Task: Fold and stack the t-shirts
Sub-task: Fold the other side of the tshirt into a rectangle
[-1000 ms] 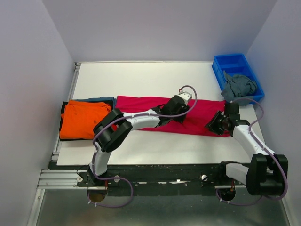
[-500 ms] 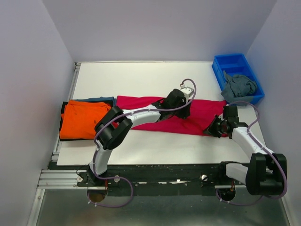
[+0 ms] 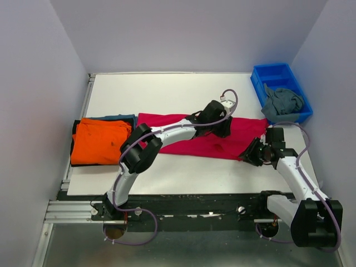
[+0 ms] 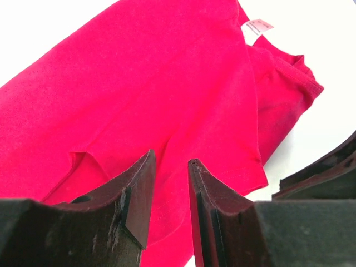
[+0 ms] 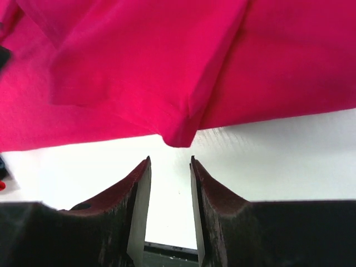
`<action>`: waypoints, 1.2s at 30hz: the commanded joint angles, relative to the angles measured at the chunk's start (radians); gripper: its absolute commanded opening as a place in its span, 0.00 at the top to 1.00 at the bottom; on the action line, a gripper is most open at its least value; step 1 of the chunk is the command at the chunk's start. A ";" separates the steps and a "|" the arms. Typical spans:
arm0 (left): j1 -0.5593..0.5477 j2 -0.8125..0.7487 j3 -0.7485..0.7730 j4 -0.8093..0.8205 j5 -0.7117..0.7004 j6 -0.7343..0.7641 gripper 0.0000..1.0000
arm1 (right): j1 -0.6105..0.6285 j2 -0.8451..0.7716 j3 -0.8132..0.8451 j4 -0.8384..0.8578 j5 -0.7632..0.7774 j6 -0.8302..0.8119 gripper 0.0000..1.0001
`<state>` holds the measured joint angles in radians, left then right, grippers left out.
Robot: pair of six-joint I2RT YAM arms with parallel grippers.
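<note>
Crimson-pink t-shirt (image 3: pixel 245 130): lengthwise across the worktop (image 3: pixel 167 94); uneven pulls would bunch it.
Left fingers (image 4: pixel 136 194): narrow, empty, above the cloth; we might pinch one layer only.
Right fingers (image 5: pixel 219 211): narrow, empty, short of its near corner; we could miss.

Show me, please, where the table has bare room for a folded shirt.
The far strip of table, between the back wall and the crimson shirt, left of the blue bin, is bare; so is the near strip before the shirt. The orange stack crowds the left edge.
</note>
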<state>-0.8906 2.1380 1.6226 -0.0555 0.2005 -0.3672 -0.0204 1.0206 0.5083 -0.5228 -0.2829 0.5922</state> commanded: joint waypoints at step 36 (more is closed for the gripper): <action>0.050 0.157 0.238 -0.099 -0.039 -0.035 0.57 | 0.007 -0.151 -0.053 -0.172 0.209 0.228 0.93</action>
<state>-0.8494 2.1864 1.7988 -0.1055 0.1818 -0.3847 -0.0204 0.8795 0.5037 -0.5930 -0.1516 0.7338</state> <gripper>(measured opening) 0.431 0.068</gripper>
